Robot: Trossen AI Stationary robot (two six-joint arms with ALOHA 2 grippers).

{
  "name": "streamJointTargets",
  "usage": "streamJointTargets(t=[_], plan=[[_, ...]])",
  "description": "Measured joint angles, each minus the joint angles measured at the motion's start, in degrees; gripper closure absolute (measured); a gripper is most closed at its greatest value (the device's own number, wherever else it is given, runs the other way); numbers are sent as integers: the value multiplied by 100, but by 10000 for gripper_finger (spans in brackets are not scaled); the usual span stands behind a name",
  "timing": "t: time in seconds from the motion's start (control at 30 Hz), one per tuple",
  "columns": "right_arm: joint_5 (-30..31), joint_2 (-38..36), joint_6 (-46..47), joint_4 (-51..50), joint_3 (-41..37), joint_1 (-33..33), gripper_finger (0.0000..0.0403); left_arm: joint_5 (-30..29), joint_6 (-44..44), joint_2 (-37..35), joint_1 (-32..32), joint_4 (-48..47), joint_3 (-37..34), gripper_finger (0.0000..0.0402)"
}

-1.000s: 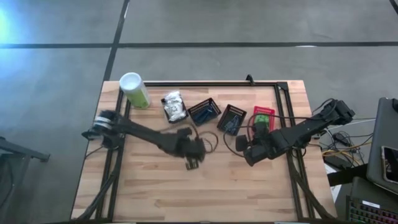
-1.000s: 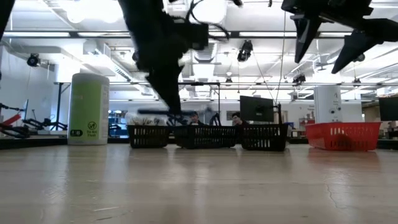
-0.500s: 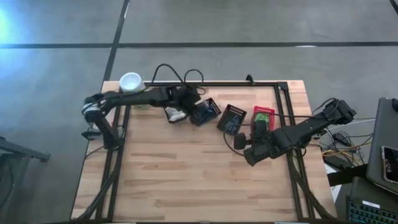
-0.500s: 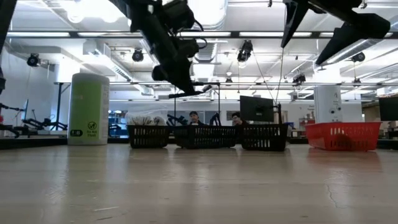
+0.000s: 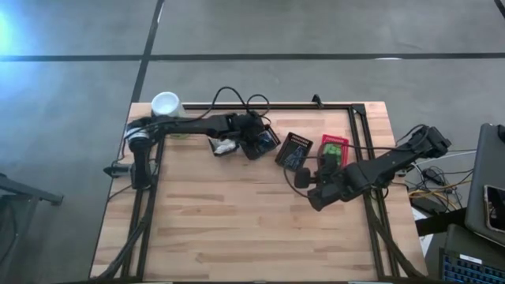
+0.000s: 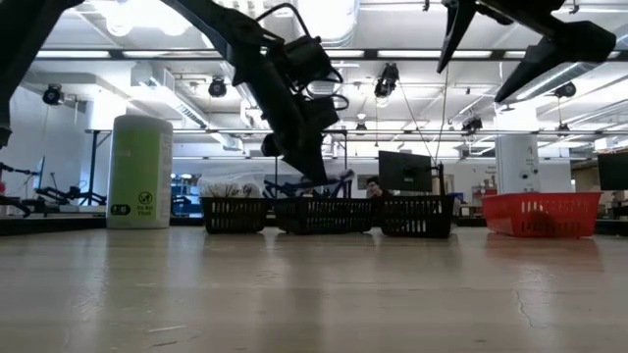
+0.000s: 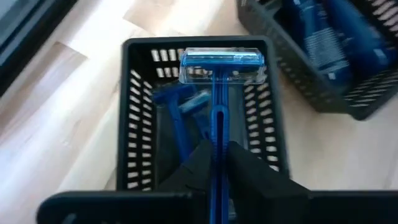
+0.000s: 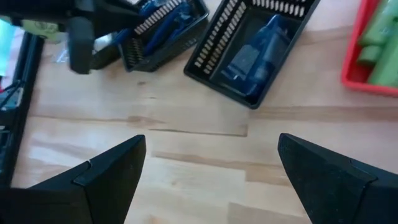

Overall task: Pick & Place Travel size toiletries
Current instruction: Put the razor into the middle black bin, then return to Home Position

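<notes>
My left gripper (image 7: 217, 167) is shut on a blue disposable razor (image 7: 219, 93) above a black slotted basket (image 7: 138, 124) near the table's far edge. That basket (image 5: 263, 142) holds other blue razors (image 7: 180, 109). In the low view the left gripper (image 6: 312, 169) hangs just above the row of baskets. My right gripper (image 5: 312, 188) stands open above bare table, on the near side of the red basket (image 5: 334, 148), with nothing between its fingers (image 8: 106, 174). My left gripper pinches the razor's handle (image 7: 217, 144), below its middle, between its two fingers (image 7: 200, 163). The fingers slant down from the table's left and lie along the handle. The razor's clear-capped head (image 7: 221, 65) points away from the gripper, over the basket's far wall.
A black basket of white crinkly packets (image 5: 221, 142) sits left of the razor basket, and one with dark blue sachets (image 8: 255, 53) sits right of it. The red basket holds green tubes (image 8: 373, 46). A pale-green canister (image 5: 166, 106) stands at the far left. The near half of the table is bare wood.
My left gripper has swung from the middle of the table toward the far edge with the razor, then a little to the right, and now hangs over the razor basket. It has rolled on the way.
</notes>
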Motion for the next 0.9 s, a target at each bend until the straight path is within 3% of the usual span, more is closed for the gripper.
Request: streamJointTargets(t=[0.47, 0.6, 0.73, 0.83, 0.9], plan=[[-11, 26, -362, 302, 0, 2, 39, 10, -6, -201, 2, -261, -1, 228], [-13, 25, -1240, 369, 0, -2, 39, 526, 142, -774, -122, -942, -10, 219], [-97, -56, -2105, 395, -2, 0, 39, 617, 165, -1547, -412, -1560, -169, 220], [-278, -272, -2171, 703, 20, -1, 39, 603, -336, -2229, -629, -1743, -360, 220], [-285, -353, -2912, 1116, 42, 6, 39, 604, -834, -2696, -752, -1697, -514, 220]])
